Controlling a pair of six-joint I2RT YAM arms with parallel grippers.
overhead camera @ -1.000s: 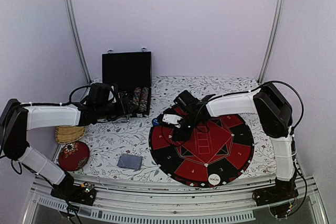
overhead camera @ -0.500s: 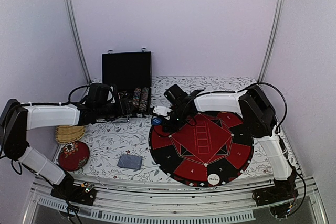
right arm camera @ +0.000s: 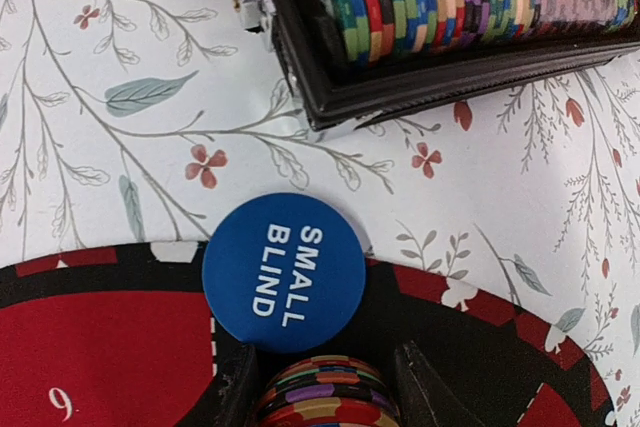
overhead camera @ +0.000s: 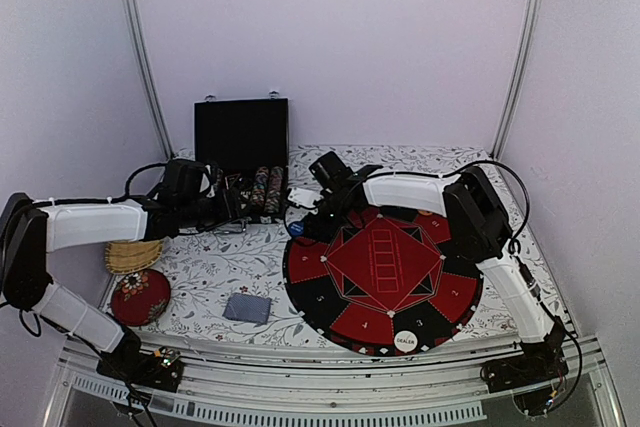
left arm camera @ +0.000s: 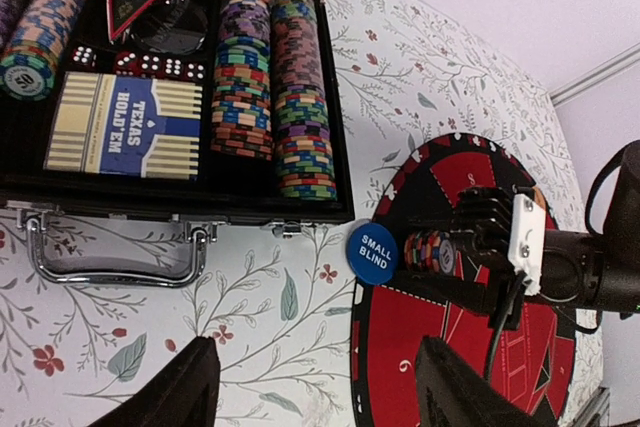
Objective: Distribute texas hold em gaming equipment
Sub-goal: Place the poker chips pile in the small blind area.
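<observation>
My right gripper (overhead camera: 312, 219) is shut on a short stack of striped poker chips (right arm camera: 325, 393), held low over the far-left rim of the round red-and-black mat (overhead camera: 440, 292). The stack also shows in the left wrist view (left arm camera: 432, 252). The blue SMALL BLIND button (right arm camera: 284, 273) lies flat just beyond the stack, half on the mat's edge. My left gripper (left arm camera: 315, 392) is open and empty, hovering above the cloth in front of the open black chip case (overhead camera: 240, 132). The white DEALER button (overhead camera: 406, 341) lies at the mat's near edge. A grey card deck (overhead camera: 247, 307) lies near the front. An orange button shows at the mat's far edge, partly behind the right arm.
The case holds rows of chips (left arm camera: 270, 87), a Texas Hold'em card box (left arm camera: 125, 127) and red dice (left arm camera: 140, 62); its handle (left arm camera: 110, 252) faces the arms. A woven coaster (overhead camera: 132, 255) and a red round cushion (overhead camera: 140, 297) lie at the left.
My right gripper has moved left and away across the mat with the chip stack, from the mat's upper-left area to its rim beside the blue button. The left arm has hardly moved.
</observation>
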